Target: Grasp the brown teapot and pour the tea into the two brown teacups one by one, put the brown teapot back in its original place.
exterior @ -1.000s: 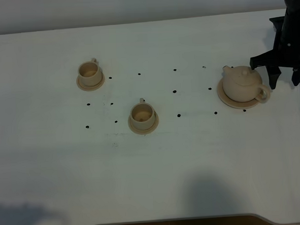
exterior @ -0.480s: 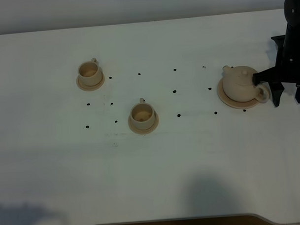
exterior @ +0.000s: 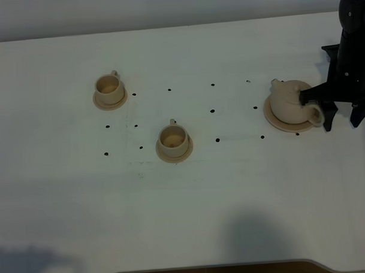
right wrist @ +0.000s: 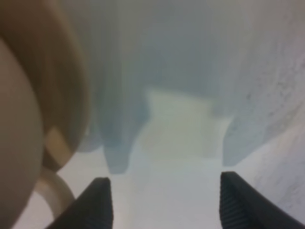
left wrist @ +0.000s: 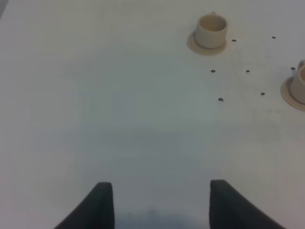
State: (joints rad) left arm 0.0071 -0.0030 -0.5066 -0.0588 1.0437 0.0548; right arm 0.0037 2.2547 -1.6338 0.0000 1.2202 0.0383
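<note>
Now, your right gripper stands with its jaws spread wide and nothing between them, just beside the squat round beige-tan clay teapot. In the right wrist view the pot's loop handle lies outside the dark fingers, not between them. The teapot sits upright on the flat round beige-tan disc saucer. The far small beige-tan clay teacup and the near matching teacup rest on their own saucers, well apart from the pot. Your left gripper hangs over the white table, jaws parted, holding nothing.
</note>
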